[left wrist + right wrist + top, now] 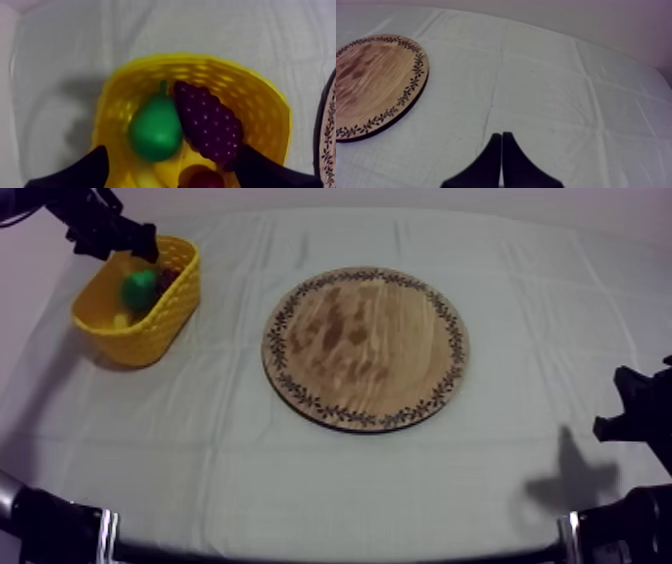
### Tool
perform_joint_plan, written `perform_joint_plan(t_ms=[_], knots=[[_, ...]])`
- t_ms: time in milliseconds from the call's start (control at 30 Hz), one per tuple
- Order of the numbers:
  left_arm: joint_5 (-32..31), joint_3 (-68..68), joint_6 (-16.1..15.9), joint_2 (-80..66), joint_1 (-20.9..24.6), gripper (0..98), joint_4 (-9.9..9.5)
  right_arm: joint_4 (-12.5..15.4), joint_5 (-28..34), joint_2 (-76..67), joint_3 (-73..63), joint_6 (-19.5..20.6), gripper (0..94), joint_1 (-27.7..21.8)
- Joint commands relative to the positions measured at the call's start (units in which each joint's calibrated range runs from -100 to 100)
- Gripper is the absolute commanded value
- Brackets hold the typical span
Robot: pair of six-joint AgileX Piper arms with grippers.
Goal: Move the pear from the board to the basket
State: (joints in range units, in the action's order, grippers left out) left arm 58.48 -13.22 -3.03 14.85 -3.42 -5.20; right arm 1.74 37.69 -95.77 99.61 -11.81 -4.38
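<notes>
A green pear lies in the yellow basket, beside a bunch of purple grapes and a small red fruit. From above, the pear shows in the basket at the table's far left. My left gripper hovers over the basket's far rim. Its black fingers stand wide apart above the fruit, holding nothing. The round wooden board at the middle is bare. My right gripper hovers at the right, its fingers together as a narrow wedge.
A yellow piece, perhaps a banana, lies low in the basket. The board lies left of my right gripper on the grey-white cloth. The right arm sits at the table's right edge.
</notes>
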Motion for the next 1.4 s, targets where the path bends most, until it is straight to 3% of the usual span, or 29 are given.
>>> perform_joint_plan(t_ms=[0,167,300,533,733,933,1200,1367], knots=[[-0.2,0.0,0.1,-0.7,0.2,95.7,0.12,0.0,0.1,0.0,0.1,0.0,0.5,0.0],[-2.9,-1.3,0.2,-4.2,1.3,94.3,1.19,0.0,0.1,0.0,0.1,0.0,0.5,0.1],[-5.3,-2.6,0.2,-8.7,3.0,87.7,2.80,0.0,0.1,0.0,0.1,0.0,0.5,0.0],[-16.3,-11.5,0.2,-21.7,5.1,55.0,4.04,0.0,0.1,0.0,0.1,0.0,0.5,0.0],[-18.8,-19.6,0.9,-34.7,5.4,34.2,4.14,0.0,0.1,0.0,0.1,0.0,0.5,0.0],[-21.8,-28.5,1.4,-49.5,5.5,6.6,4.24,0.0,0.1,0.0,0.1,0.0,0.5,0.0],[-23.2,-44.2,0.8,-71.2,4.5,0.4,4.09,0.0,0.1,0.0,0.1,0.0,0.5,0.0],[-23.8,-55.2,5.9,-85.8,3.8,0.1,1.47,0.0,0.1,0.0,0.1,0.0,0.5,0.0]])
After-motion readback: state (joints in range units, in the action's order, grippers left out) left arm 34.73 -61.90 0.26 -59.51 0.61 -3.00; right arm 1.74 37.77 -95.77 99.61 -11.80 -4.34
